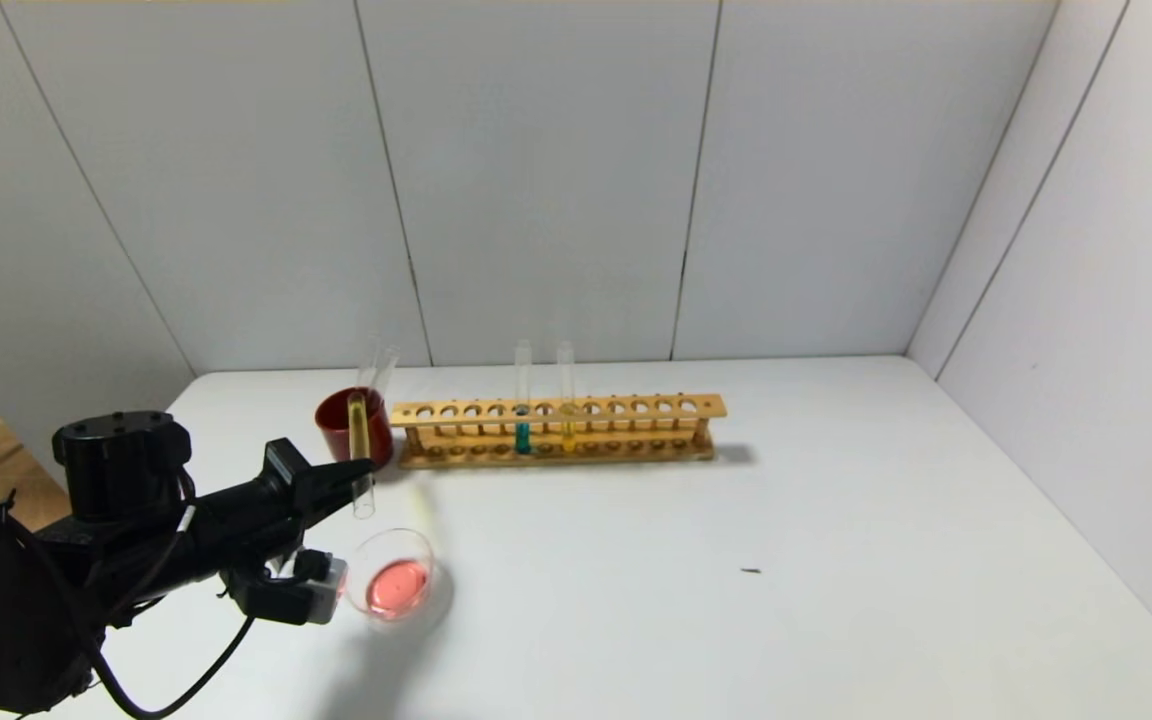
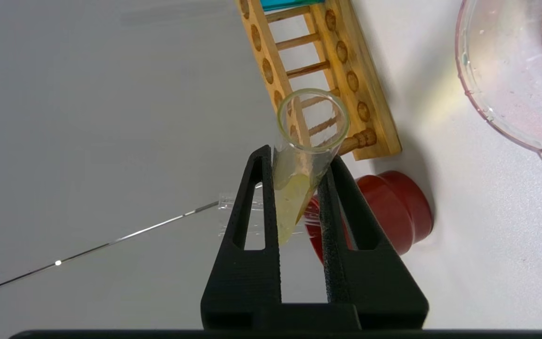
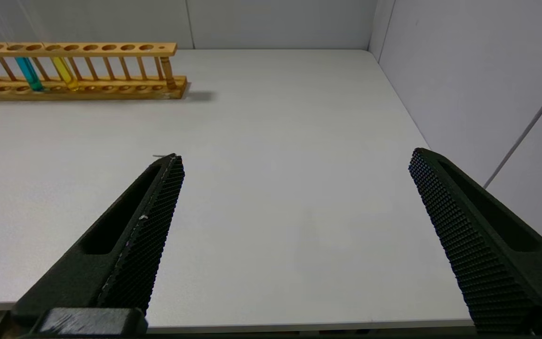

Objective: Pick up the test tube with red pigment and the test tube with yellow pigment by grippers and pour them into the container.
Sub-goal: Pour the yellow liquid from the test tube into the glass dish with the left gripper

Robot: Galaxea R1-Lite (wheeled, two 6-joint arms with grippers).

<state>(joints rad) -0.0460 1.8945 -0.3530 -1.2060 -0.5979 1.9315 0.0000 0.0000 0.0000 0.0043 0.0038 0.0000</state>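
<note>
You can't see the right gripper [image 3: 294,160] from the head camera. The left wrist picture cuts off the glass dish [image 2: 497,108] and the teal tube [image 2: 285,4]. Glass tubes in the red cup [image 1: 341,420], near the bench's far left corner, are too faint to count.

The head view looks forward and down from above over the whole white surface [image 1: 836,560], with the wooden rack [image 1: 556,432] far off near the back wall. The left wrist view sits close behind the left gripper [image 2: 299,162], turned sideways, and shares the rack's end. The right wrist view looks low across the surface from its near edge, sharing the rack.
</note>
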